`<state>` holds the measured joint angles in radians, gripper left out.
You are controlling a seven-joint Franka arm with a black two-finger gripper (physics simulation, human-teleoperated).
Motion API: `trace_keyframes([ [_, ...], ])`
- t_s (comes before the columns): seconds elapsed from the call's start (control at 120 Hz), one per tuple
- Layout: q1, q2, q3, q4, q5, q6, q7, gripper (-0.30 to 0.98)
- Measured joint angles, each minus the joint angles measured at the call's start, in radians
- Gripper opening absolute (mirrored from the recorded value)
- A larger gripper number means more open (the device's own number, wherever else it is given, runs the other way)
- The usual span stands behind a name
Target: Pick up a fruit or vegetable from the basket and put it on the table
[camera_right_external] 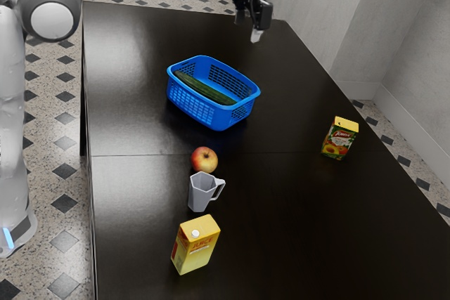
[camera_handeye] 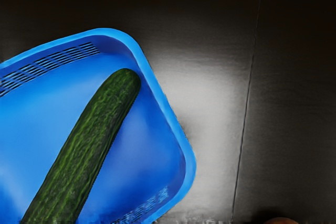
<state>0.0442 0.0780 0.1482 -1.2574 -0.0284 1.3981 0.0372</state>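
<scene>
Over dark counter (camera_right_external: 281,216), hovering with end effector (camera_right_external: 256,31), being unable to tell if clenched or released; seeing cucumber (camera_handeye: 86,150) lying in basket (camera_right_external: 222,116), needing lift and placement.

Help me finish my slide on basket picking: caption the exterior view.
Gripper raised above a dark table, a cucumber in the blue basket, an apple and gray jug outside it.

Dark table (camera_right_external: 281,244), and what a spread it carried! | blue basket (camera_right_external: 200,107) sat upright | apple (camera_right_external: 204,159) rested just beside the grey jug (camera_right_external: 201,192) | yellow juice carton (camera_right_external: 195,246) stood near that jug | and, wide out toward the exterior view's right, a smaller carton (camera_right_external: 339,140) stood well apart!
</scene>
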Motion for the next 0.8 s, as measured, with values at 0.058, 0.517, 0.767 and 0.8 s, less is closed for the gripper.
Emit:
trace_keyframes([
  [0.058, 0.004, 0.0, 0.001, 0.001, -0.001, -0.015, 0.006, 0.69],
  [0.517, -0.038, -0.035, -0.02, 0.199, -0.006, -0.107, 0.04, 0.69],
  [0.767, 0.005, 0.078, 0.031, 0.199, 0.026, -0.121, 0.049, 0.69],
  [0.8, 0.023, 0.085, 0.033, 0.199, 0.03, -0.122, 0.051, 0.69],
])
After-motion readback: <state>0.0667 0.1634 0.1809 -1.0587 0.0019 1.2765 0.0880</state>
